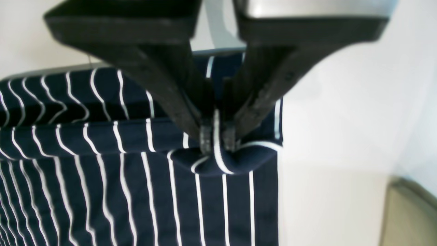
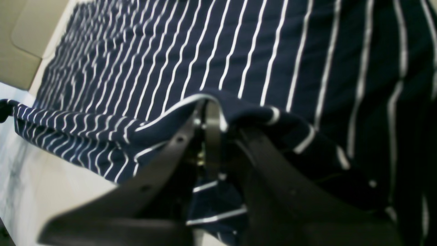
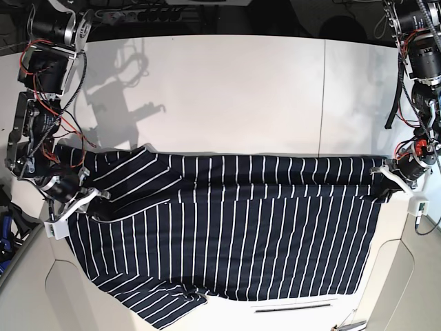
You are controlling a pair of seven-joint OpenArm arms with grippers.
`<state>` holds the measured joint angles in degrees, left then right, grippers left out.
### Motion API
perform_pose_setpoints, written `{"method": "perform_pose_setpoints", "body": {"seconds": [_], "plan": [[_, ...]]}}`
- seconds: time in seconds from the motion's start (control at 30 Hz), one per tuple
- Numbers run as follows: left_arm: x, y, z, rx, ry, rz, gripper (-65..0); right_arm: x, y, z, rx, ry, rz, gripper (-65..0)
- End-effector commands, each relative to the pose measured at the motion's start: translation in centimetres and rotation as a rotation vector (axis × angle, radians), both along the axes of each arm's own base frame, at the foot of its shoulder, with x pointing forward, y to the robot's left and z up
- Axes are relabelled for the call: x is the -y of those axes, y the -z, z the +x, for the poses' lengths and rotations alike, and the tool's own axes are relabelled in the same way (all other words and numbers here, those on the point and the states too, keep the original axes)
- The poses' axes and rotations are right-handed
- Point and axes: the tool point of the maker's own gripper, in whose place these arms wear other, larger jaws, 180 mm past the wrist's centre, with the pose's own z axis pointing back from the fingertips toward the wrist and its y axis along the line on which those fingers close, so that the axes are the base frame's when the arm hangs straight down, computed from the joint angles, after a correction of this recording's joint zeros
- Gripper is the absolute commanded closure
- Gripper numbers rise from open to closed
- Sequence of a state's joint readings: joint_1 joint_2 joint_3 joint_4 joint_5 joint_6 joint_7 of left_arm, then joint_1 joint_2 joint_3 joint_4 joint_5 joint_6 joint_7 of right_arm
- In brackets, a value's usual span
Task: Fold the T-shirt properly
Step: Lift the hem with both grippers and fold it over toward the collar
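The T-shirt (image 3: pixel 234 234) lies spread across the surface (image 3: pixel 227 89), draping off at 6 o'clock. Left hand (image 1: pixel 217 138) and right hand (image 2: pixel 208 116) each pinch an edge, jaws closed. Limp, light fabric: hold hems.

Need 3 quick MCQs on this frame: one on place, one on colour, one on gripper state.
1. Where does the T-shirt lie?
A. Across the near part of the table
B. Bunched at the far edge
C. On the floor

2. What colours is the shirt?
A. Red with dots
B. Dark navy with thin white stripes
C. Plain grey

3. What is the left gripper doing?
A. Open above bare table
B. Shut on a fold of the shirt's edge
C. Holding a hanger

Answers: 1 A, the base view shows the far part of the table bare; 2 B, stripes show in every view; 3 B, the left wrist view shows its fingertips pinching fabric. The right gripper grips the shirt too.
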<state>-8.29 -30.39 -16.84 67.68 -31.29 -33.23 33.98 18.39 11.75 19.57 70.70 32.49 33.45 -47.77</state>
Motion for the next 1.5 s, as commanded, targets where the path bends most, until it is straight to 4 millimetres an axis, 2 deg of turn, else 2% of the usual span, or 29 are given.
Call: {"method": "perform_pose_setpoints", "body": {"seconds": [0.0, 0.23, 0.27, 0.37, 0.43, 0.57, 0.73, 0.87, 0.97, 1.03, 1.2, 1.33, 1.47], "plan": [[-0.8, -1.6, 0.9, 0.053, -0.012, 0.004, 0.0, 0.4, -1.6, 0.9, 0.055, 0.004, 0.002, 0.0], [0.1, 0.3, 0.6, 0.03, -0.03, -0.045, -22.5, 1.0, 0.1, 0.3, 0.021, 0.021, -0.05, 0.0], [0.1, 0.3, 0.6, 0.03, -0.03, -0.045, -24.6, 1.1, 0.3, 0.2, 0.012, 0.018, -0.059, -4.5], [0.0, 0.4, 0.5, 0.022, -0.03, -0.045, -26.3, 1.0, 0.8, -0.3, -0.026, 0.003, -0.071, -27.3], [0.1, 0.7, 0.2, -0.004, -0.029, -0.049, -26.3, 1.0, 1.4, -0.8, -0.064, -0.013, -0.081, -34.7], [-0.2, 1.3, -0.3, -0.045, -0.057, -0.069, -29.2, 0.9, 1.9, -1.7, -0.123, -0.031, -0.061, -35.1], [-1.9, 0.1, -0.4, -0.007, -0.117, -0.11, -33.1, 1.9, 1.5, -2.3, -0.13, 0.009, 0.025, -35.1], [-3.3, -1.4, -0.6, 0.052, -0.143, -0.136, -33.2, 3.4, 1.5, -2.9, -0.122, 0.07, 0.078, -35.1], [-3.6, -1.8, -0.8, 0.062, -0.151, -0.174, -33.2, 4.7, 1.6, -3.5, -0.118, 0.116, 0.105, -35.1], [-3.3, -1.7, -0.9, 0.054, -0.15, -0.199, -33.3, 5.5, 1.5, -3.7, -0.117, 0.139, 0.111, -35.1], [-3.0, -1.3, -1.4, 0.035, -0.147, -0.227, -40.6, 8.3, 1.3, -4.5, -0.111, 0.211, 0.119, -35.1], [-2.9, -0.7, -1.9, 0.023, -0.149, -0.231, -40.6, 10.9, 1.5, -5.8, -0.115, 0.259, 0.1, -35.1], [-2.9, -0.6, -2.1, 0.019, -0.149, -0.23, -40.7, 12.3, 2.0, -7.0, -0.121, 0.288, 0.077, -35.1]]}}
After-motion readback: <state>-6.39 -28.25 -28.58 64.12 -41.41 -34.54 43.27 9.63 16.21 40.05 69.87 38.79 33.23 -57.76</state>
